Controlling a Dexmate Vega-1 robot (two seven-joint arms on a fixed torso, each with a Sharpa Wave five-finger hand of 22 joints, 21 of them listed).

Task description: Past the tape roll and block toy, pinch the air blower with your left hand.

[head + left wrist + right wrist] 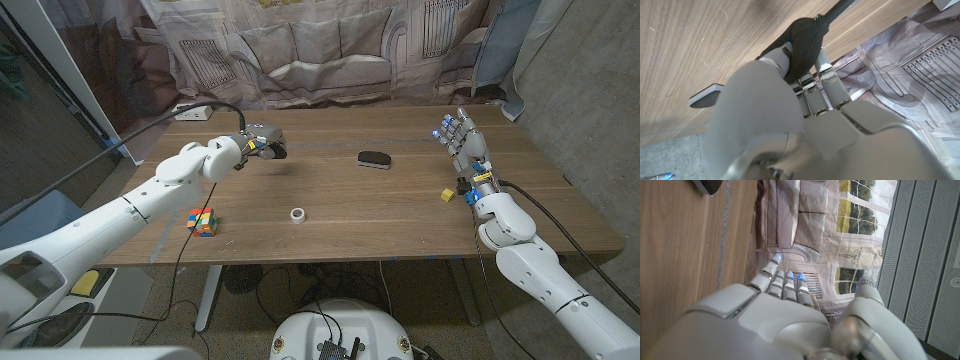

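Two things, cube (203, 221) and tape (298, 214), lay nearer than the left hand (256, 143) (pinching the blower (802, 37)); right hand (462, 137) spread, holding nothing.

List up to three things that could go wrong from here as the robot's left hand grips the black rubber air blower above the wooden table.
1. The left hand holds the black rubber air blower near its fingertips; the rounded bulb might slip.
2. It seems lifted off the wooden table, so a slip would drop it.
3. Squeezing harder may squash the bulb.

Lab: printed-room backdrop (330, 50), cables
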